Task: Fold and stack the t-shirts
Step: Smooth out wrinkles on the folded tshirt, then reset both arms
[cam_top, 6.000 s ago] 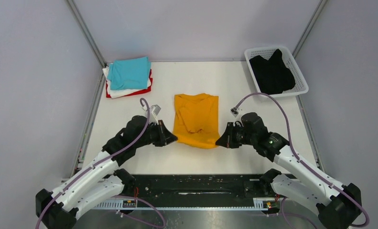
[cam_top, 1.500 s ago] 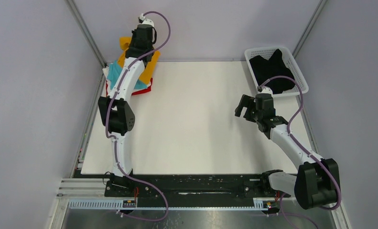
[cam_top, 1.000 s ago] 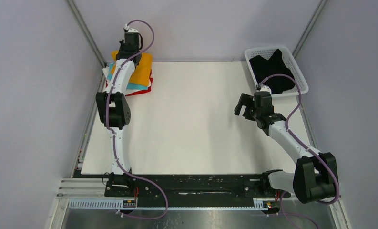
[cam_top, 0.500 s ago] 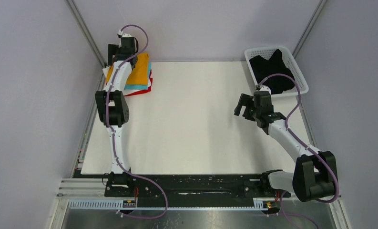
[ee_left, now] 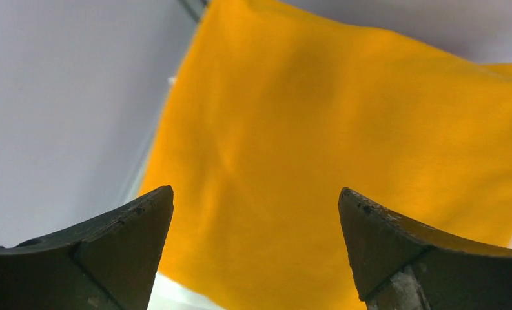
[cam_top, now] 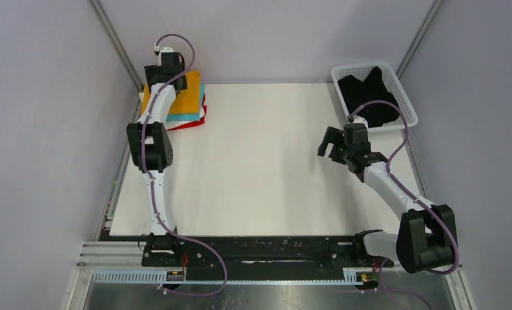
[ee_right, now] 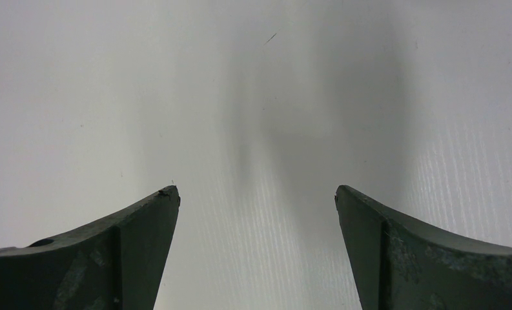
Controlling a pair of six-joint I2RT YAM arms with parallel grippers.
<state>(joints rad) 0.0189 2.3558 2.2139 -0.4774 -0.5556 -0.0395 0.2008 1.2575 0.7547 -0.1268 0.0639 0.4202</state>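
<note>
The folded orange-yellow t-shirt (cam_top: 187, 97) lies on top of the stack at the far left corner. A turquoise edge (cam_top: 192, 117) and a red edge (cam_top: 188, 124) show under it. My left gripper (cam_top: 166, 76) hovers over the stack's back left part, open, with nothing between its fingers. In the left wrist view the orange-yellow t-shirt (ee_left: 343, 129) fills the space ahead of the open left gripper (ee_left: 256, 197). The black t-shirt (cam_top: 369, 97) lies crumpled in the basket. My right gripper (cam_top: 325, 142) hangs open over bare table right of centre, as does the right gripper (ee_right: 256, 194) in its wrist view.
The white lattice basket (cam_top: 406, 106) stands at the far right corner. The white table top (cam_top: 266, 161) lies between the arms. Grey walls and metal frame posts (cam_top: 114, 42) close in the back and sides, close to the stack.
My left gripper went from shut to open, letting the orange-yellow t-shirt settle on the stack, and moved far back and to the left. The right arm has moved back toward the basket, its gripper now open.
</note>
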